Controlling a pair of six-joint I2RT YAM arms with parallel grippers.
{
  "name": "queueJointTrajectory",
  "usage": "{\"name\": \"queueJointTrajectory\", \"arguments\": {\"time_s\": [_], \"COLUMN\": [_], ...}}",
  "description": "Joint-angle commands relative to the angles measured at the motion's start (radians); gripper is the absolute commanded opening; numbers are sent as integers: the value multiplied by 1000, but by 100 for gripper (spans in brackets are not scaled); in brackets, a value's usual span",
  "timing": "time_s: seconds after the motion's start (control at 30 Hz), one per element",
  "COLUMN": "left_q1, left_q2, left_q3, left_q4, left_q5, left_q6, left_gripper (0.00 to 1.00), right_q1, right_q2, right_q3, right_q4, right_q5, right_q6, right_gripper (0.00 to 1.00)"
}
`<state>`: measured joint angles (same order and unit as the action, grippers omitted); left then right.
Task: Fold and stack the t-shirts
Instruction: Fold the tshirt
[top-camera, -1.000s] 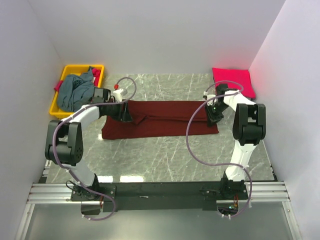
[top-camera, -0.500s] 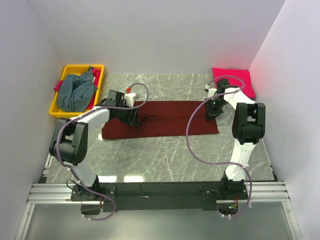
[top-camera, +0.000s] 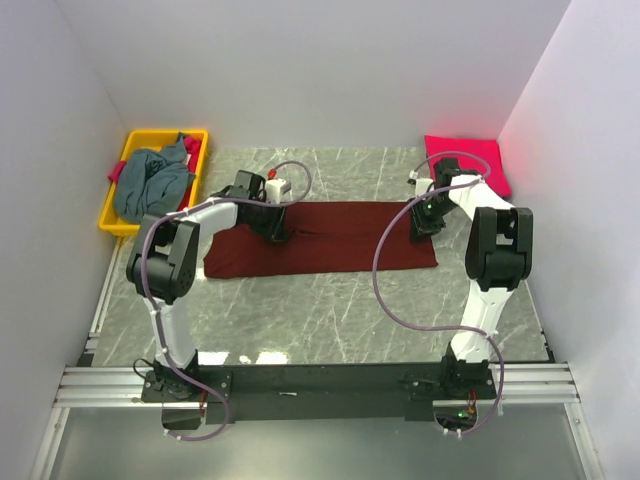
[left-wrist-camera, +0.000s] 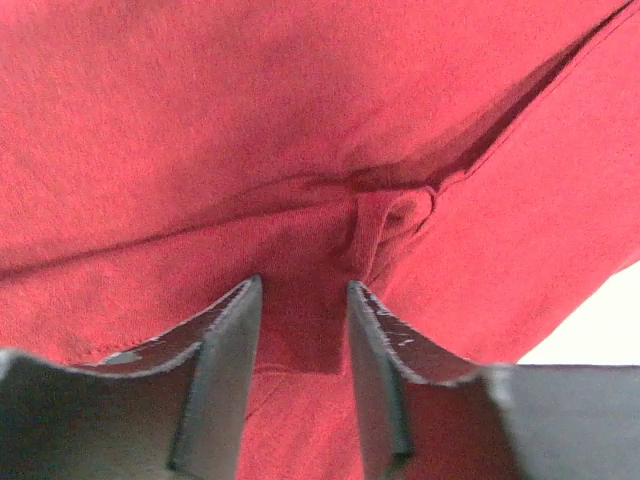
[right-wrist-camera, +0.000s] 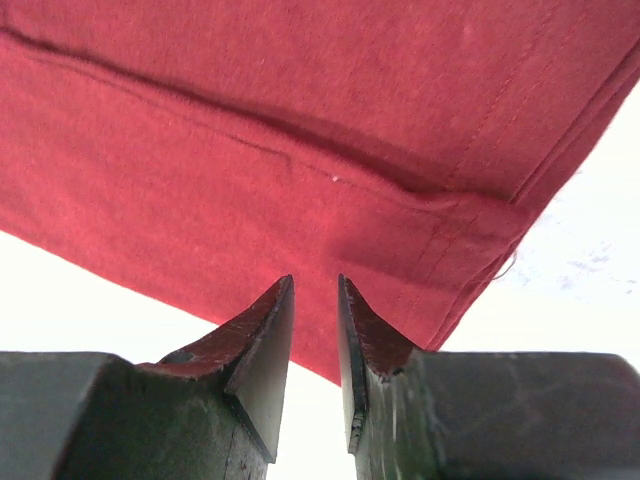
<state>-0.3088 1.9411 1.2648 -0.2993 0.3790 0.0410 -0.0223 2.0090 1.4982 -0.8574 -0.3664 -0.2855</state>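
2 grippers are part open just over the maroon t-shirt (top-camera: 330, 245), spread flat on the table (top-camera: 330, 310): left gripper (left-wrist-camera: 302, 292) over a bunched fold, right gripper (right-wrist-camera: 315, 285) at the hemmed edge. Light, limp cloth (likely to sag between holds), best held by seams and corners.

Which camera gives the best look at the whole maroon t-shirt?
Top external: it shows the maroon t-shirt end to end. The left wrist view shows only a puckered fold, the right wrist view only a hemmed corner.

Bright even light; table (right-wrist-camera: 600, 200) overexposed white beyond maroon t-shirt (right-wrist-camera: 250, 150).
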Motion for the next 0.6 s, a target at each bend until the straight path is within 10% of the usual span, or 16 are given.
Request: {"name": "queueJointTrajectory", "arguments": {"time_s": [0.0, 0.57], "left_q1": [-4, 83], "left_q2": [-14, -274], "left_q3": [56, -157], "left_q4": [-47, -146], "left_q5": [9, -45], "left_q6": [19, -87], "left_gripper": [48, 45], "right_q1": [5, 191], "right_q2": [-24, 33], "right_q3": [16, -45], "right_q4": [-48, -25], "right_q5": [-22, 113], "right_q6": [-24, -58], "right_gripper": [32, 26]}}
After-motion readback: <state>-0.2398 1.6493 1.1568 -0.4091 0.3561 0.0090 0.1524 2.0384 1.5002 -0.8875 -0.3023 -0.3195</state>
